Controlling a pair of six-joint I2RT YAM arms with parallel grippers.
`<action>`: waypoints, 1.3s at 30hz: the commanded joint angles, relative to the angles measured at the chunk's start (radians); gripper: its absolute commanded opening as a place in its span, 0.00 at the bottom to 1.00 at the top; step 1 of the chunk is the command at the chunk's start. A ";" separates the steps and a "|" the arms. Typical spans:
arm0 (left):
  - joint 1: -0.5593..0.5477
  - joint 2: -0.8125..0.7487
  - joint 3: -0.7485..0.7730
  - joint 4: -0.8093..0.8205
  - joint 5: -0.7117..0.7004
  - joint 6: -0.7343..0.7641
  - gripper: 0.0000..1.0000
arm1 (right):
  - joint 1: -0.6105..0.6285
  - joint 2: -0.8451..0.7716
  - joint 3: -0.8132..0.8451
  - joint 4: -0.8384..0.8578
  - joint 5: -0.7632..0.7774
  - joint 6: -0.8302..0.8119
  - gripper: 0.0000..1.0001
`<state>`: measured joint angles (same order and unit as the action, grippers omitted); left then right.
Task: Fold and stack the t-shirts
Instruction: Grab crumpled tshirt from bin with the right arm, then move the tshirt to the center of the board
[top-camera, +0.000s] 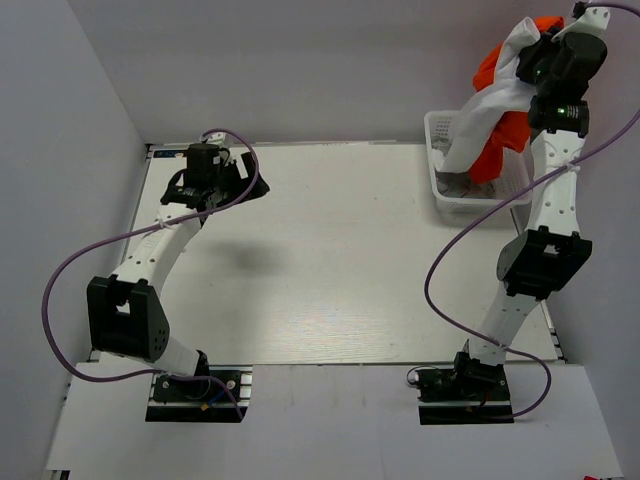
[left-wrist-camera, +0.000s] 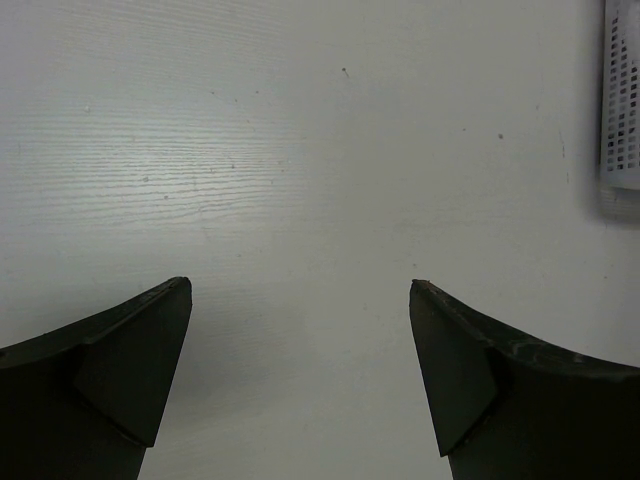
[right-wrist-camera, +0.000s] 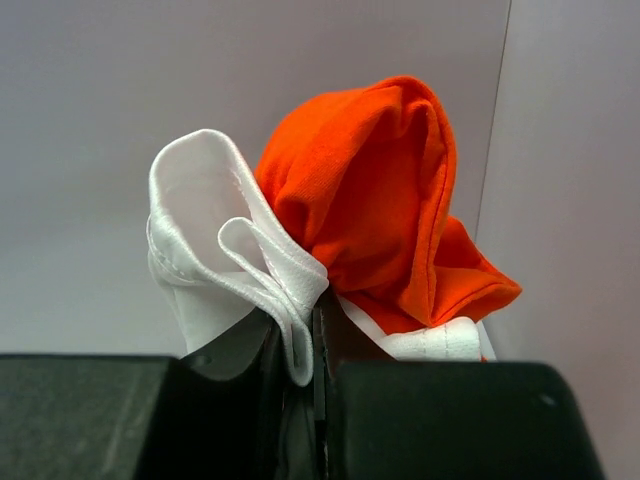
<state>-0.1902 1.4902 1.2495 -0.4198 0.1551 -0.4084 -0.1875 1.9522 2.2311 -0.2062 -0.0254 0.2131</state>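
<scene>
Table (top-camera: 340, 260): flat white top with faint wood grain, filling the centre of the top view. One white plastic lattice basket (top-camera: 447, 200) stands on it near the table's upper right corner. Two black base plates sit at the bottom edge of the frame, lower left (top-camera: 197, 398) and lower right (top-camera: 466, 397).

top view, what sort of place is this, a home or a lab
Probably a lab test cell: left arm and right arm bolted to a white table, plain walls boxing it in. The right gripper holds shirts over a basket.
</scene>
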 joint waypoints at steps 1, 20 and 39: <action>-0.002 -0.059 -0.009 0.026 0.026 0.008 1.00 | 0.000 -0.081 0.065 0.172 0.002 0.034 0.00; -0.002 -0.212 -0.085 0.001 0.023 -0.041 1.00 | 0.092 -0.243 0.050 0.312 -0.639 0.290 0.00; 0.008 -0.452 -0.157 -0.195 -0.198 -0.210 1.00 | 0.643 -0.343 -0.565 0.291 -0.447 0.048 0.00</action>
<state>-0.1898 1.0714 1.1057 -0.5720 0.0097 -0.5858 0.3771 1.6226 1.7042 0.0414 -0.6067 0.3431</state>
